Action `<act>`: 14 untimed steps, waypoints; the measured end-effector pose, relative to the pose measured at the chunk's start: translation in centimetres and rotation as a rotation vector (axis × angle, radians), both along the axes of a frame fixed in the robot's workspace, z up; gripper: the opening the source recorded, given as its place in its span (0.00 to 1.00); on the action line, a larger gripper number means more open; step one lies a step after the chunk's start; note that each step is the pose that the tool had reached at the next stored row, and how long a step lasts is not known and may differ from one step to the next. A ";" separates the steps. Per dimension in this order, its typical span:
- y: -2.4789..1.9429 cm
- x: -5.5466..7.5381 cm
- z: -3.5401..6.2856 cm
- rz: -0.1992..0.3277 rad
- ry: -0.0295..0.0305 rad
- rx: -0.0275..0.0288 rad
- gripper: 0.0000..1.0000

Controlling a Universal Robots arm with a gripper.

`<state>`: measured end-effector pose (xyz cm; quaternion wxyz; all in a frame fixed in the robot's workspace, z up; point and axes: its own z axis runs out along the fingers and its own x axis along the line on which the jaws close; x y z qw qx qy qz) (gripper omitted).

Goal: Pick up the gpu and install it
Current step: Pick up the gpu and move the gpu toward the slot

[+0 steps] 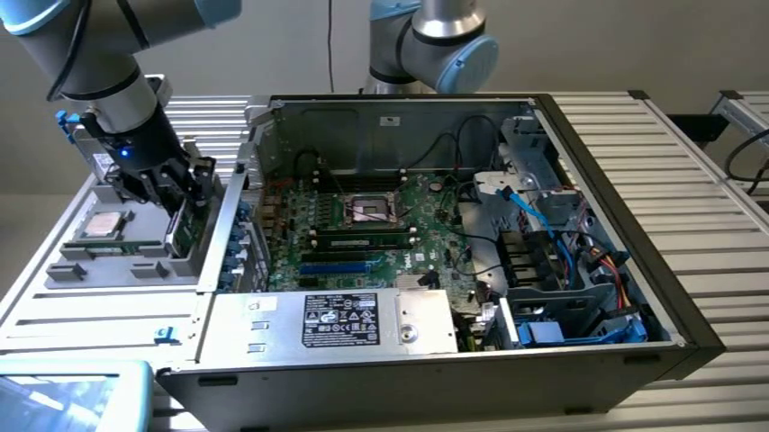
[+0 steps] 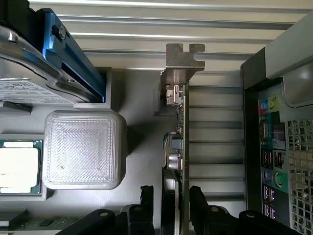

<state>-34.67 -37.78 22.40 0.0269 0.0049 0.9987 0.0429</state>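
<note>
- Green gpu [image 2: 184, 147] stands on edge in a grey tray [image 1: 72, 270], at 9 o'clock of the case [image 1: 420, 382] in the exterior view. Not yet lifted.
- Silver bracket [image 2: 183, 58] sits at the card end farthest from the gripper [image 1: 183, 209]. Black cooler [image 2: 168, 205] is on one face.
- Gripper is directly over the card and released. Its fingers [image 2: 146, 200] are part open, one on each side, straddling the cooler end. Cannot tell if a pad touches.
- Handling, judged: light and stiff, but fragile. The board is thin, and small parts on its faces would not stand pinching. The bracket is smooth metal, likely slippery.
- Best hold, judged: across the thickness at the cooler block, one pad on the cooler and one on the board's back, squeezed gently and kept square.
- Motherboard [image 1: 360, 225] lies exposed in the case, at 3 o'clock of the tray.
</note>
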 end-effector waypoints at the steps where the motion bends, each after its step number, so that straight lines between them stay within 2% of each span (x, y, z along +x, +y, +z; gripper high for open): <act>1: 0.00 0.0 -0.01 0.000 0.0001 -0.0001 0.44; 11: -0.01 0.0 -0.32 -0.001 0.0002 -0.0001 0.44; 13: -0.01 0.0 -0.33 -0.001 0.0001 -0.0001 0.42; 14: -0.01 0.0 -0.33 -0.001 0.0001 -0.0001 0.35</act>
